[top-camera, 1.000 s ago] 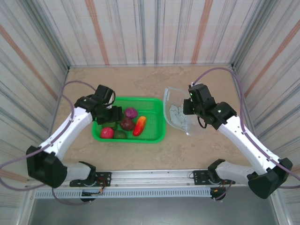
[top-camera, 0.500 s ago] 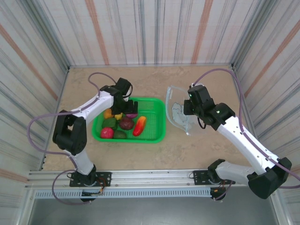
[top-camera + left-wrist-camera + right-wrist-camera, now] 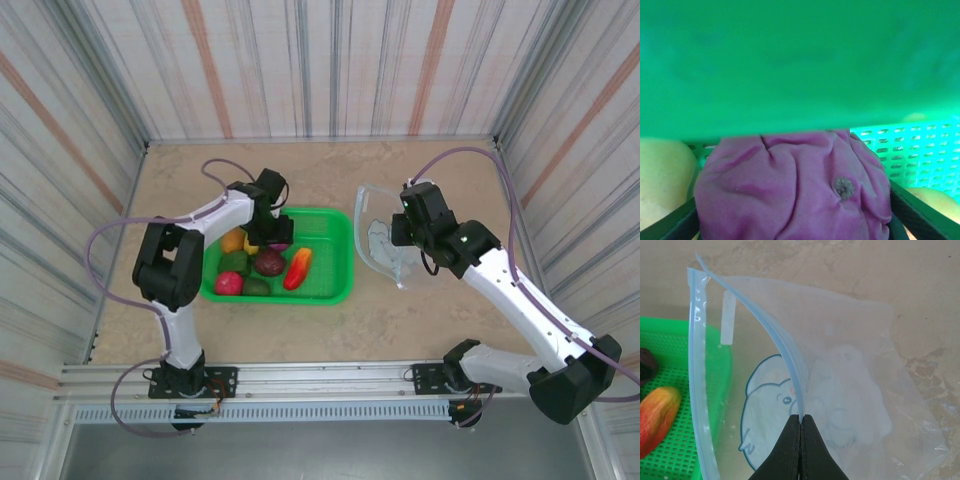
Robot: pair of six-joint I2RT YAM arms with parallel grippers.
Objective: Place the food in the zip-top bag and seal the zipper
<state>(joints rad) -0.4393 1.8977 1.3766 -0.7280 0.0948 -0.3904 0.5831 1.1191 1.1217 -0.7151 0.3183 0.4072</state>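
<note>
The left hand (image 3: 268, 228) is down in the green basket (image 3: 332, 272) mid-counter (image 3: 330, 170). Its fingers (image 3: 917, 212) stand apart on either side of a purple fruit (image 3: 790, 190); whether they press it, I cannot tell. The right hand (image 3: 801, 432) is pinched tight on the zipper (image 3: 782, 357) of the bag (image 3: 855, 370), which stands open between the basket and the counter's right edge.

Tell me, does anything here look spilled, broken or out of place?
Nothing stands out. The toy fruits and vegetables all lie inside the green basket, none spilled, and the right end effector pinches the clear zip-top bag by its blue zipper strip, mouth gaping.
</note>
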